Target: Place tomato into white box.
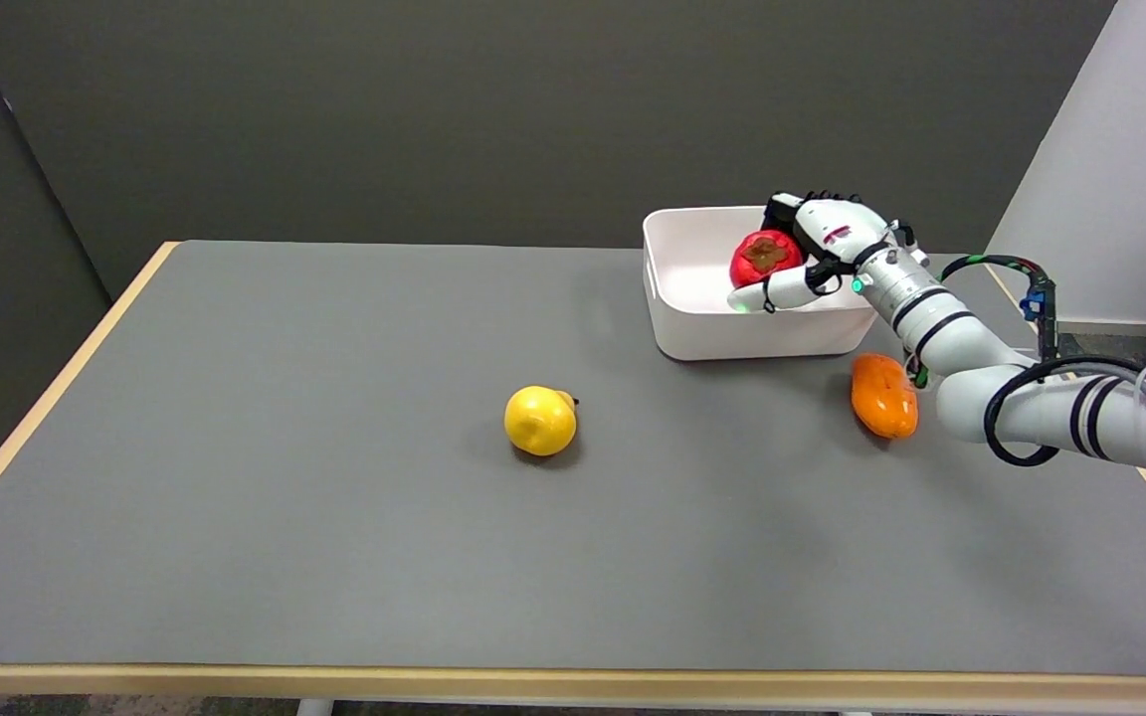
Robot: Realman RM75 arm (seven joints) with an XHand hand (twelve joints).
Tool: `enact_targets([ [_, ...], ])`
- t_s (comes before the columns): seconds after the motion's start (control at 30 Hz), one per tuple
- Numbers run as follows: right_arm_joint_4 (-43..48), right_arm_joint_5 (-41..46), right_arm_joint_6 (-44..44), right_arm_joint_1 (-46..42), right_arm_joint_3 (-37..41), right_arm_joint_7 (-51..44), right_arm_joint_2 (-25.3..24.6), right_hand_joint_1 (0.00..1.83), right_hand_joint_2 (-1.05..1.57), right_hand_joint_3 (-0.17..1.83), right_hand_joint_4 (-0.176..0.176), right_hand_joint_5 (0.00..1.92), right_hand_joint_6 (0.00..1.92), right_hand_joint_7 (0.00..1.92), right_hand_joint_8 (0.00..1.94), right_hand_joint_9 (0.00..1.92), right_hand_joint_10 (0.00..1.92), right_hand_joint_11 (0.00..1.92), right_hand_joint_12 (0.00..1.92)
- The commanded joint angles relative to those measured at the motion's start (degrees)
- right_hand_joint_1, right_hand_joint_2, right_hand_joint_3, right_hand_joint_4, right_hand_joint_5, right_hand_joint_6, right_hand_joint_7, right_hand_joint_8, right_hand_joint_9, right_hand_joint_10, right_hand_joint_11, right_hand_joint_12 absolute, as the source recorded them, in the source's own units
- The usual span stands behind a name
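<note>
A red tomato (764,258) with a brown stem patch sits in my right hand (812,254), which holds it over the inside of the white box (692,328). The box stands at the table's far right, open at the top. The thumb lies under the tomato and the other fingers wrap its far side. I cannot tell whether the tomato touches the box floor.
A yellow lemon-like fruit (540,421) lies near the table's middle. An orange pepper-like fruit (884,396) lies just in front of the box, under my right forearm (941,328). The grey table's wooden edge (46,398) runs along the left and front.
</note>
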Motion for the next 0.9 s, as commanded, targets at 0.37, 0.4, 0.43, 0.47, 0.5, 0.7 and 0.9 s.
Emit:
enact_targets([
  [0.37,-6.39,-0.5,0.25,2.57,0.85,0.26,0.85,0.32,0.61,1.01,0.104,0.03,0.22,0.0,0.13,0.0,0.34,0.01,0.91],
  [0.4,-6.59,-0.52,0.25,2.6,0.85,0.1,0.85,0.33,0.62,1.01,0.103,0.03,0.21,0.0,0.12,0.0,0.33,0.01,0.89],
  [0.43,-6.84,-0.38,0.25,2.6,0.85,0.07,0.85,0.33,0.62,1.01,0.102,0.03,0.2,0.0,0.12,0.0,0.32,0.01,0.88],
  [0.47,-6.93,-0.36,0.25,2.6,0.85,0.07,0.85,0.33,0.62,1.01,0.101,0.03,0.2,0.0,0.11,0.0,0.32,0.01,0.88],
  [0.5,-7.02,-0.36,0.45,2.6,0.85,0.14,0.85,0.34,0.62,1.01,0.1,0.03,0.2,0.0,0.11,0.01,0.31,0.01,0.88],
  [0.7,-12.6,1.83,5.42,0.12,0.93,6.65,3.35,0.32,0.62,1.01,0.099,0.03,0.2,0.0,0.11,0.01,0.3,0.0,0.87],
  [0.9,-25.07,1.5,22.14,-6.54,0.92,23.3,10.02,0.22,0.59,0.99,0.104,0.06,0.26,0.06,0.15,0.04,0.43,0.01,0.97],
])
